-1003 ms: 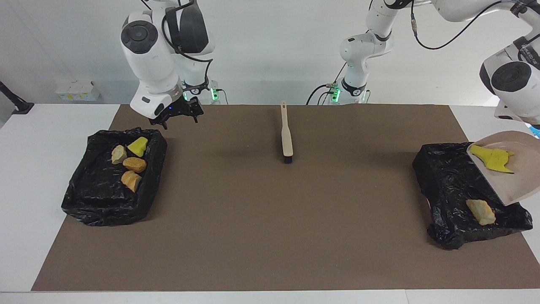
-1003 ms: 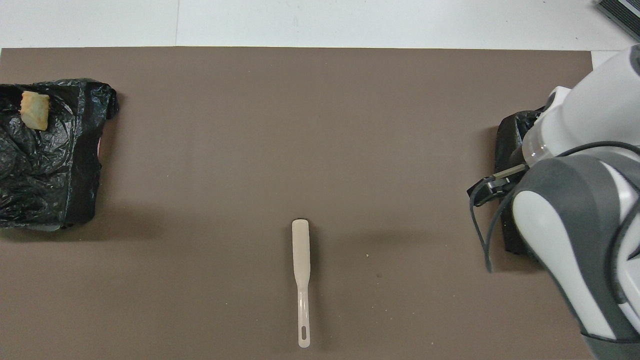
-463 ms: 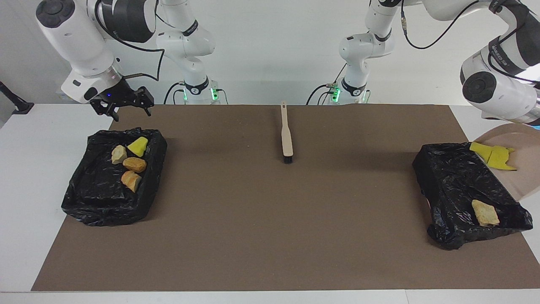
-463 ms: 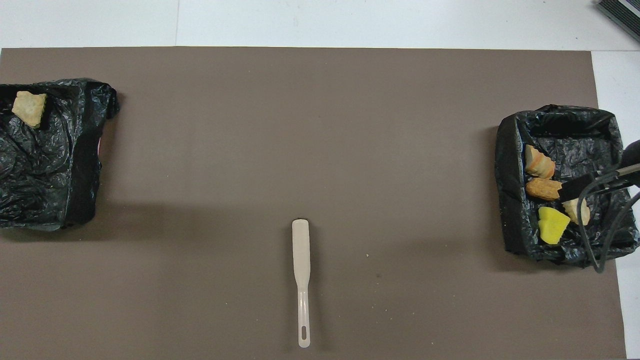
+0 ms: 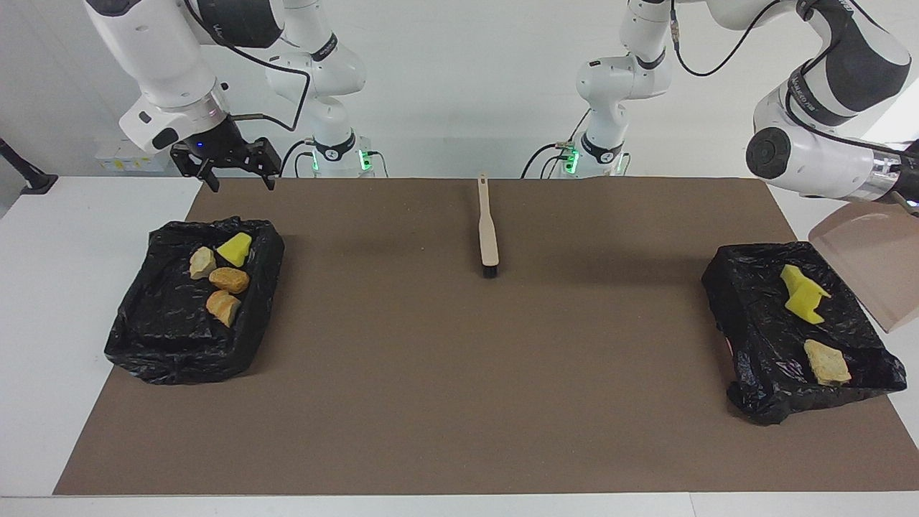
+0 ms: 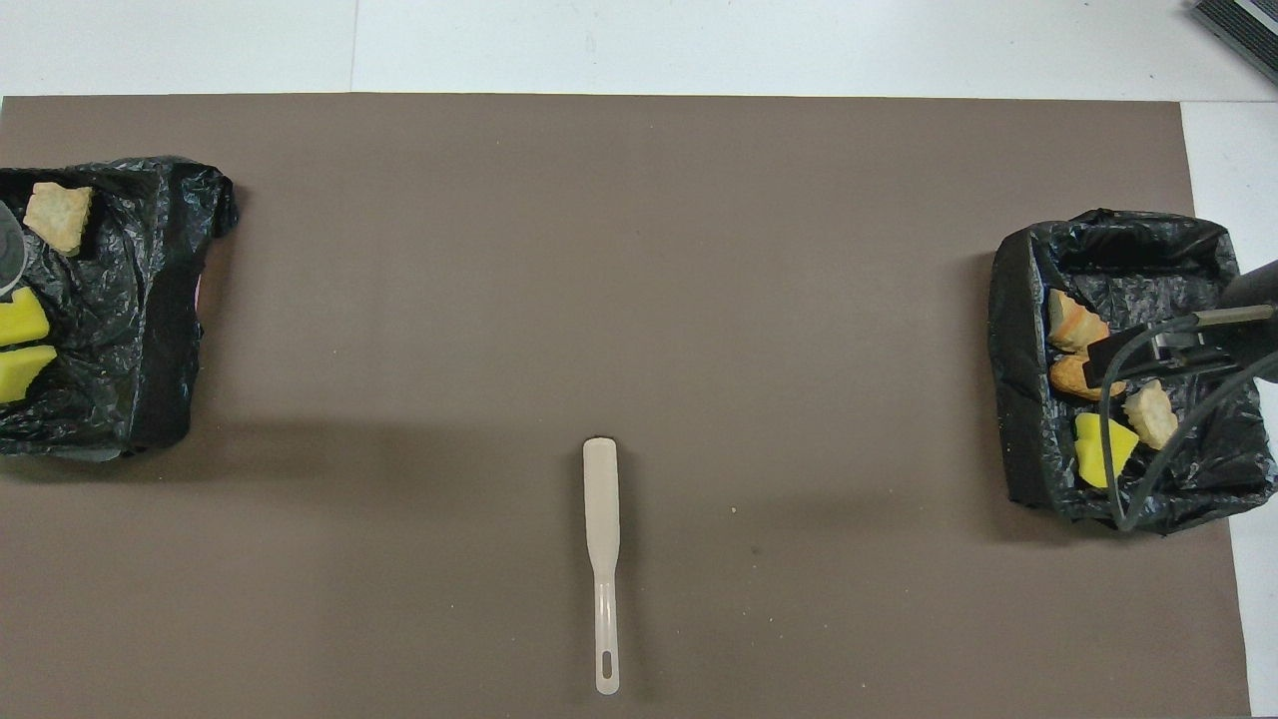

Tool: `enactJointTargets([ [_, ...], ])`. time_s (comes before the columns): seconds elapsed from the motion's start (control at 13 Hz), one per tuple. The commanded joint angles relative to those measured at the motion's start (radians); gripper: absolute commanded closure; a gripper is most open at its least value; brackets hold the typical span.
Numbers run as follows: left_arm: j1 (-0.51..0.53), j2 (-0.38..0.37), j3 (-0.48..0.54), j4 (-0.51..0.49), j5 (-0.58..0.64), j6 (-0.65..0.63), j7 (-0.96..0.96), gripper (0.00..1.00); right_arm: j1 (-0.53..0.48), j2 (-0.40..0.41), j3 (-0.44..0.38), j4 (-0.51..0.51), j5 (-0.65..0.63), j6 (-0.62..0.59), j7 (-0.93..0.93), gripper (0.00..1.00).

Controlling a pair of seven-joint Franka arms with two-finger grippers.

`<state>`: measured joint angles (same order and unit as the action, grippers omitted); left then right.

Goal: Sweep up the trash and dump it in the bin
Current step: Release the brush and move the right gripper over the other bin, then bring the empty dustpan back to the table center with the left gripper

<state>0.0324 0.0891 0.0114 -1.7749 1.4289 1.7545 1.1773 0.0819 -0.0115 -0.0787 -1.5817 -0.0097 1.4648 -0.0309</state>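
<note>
Left gripper [image 5: 906,188], clamped on the tilted dustpan [image 5: 872,262], hangs beside its bin [image 5: 747,301] where yellow trash [image 5: 803,296] lies; right gripper [image 5: 228,166] waits open.

Both arms [image 5: 179,57] are showing glossy white shells with dark grey bands at the joints and round black caps on the joint ends; black cables [image 5: 725,54] are looping along them, and green lights [image 5: 362,154] are glowing at the two bases. The right gripper [image 5: 222,159] is showing black, with a small blue light; grey lettering is running along the left arm's [image 5: 826,108] band
</note>
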Motion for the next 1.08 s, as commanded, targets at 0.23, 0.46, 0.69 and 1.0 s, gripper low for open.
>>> enactJointTargets([
  [0.23, -0.103, -0.032, -0.004, -0.011, 0.018, -0.075, -0.011, 1.0, -0.008, -0.005, 0.002, -0.001, 0.033, 0.014, 0.016, 0.0],
  [0.46, -0.164, -0.029, -0.004, -0.001, -0.158, -0.079, -0.015, 1.0, -0.01, -0.005, 0.0, -0.001, 0.033, 0.015, 0.016, 0.0],
  [0.69, -0.206, -0.029, -0.007, -0.006, -0.339, -0.096, -0.015, 1.0, -0.01, -0.005, 0.002, -0.001, 0.033, 0.014, 0.016, 0.0],
  [1.0, -0.246, -0.031, -0.008, -0.006, -0.641, -0.109, -0.118, 1.0, -0.01, -0.005, 0.002, -0.001, 0.033, 0.014, 0.016, 0.0],
])
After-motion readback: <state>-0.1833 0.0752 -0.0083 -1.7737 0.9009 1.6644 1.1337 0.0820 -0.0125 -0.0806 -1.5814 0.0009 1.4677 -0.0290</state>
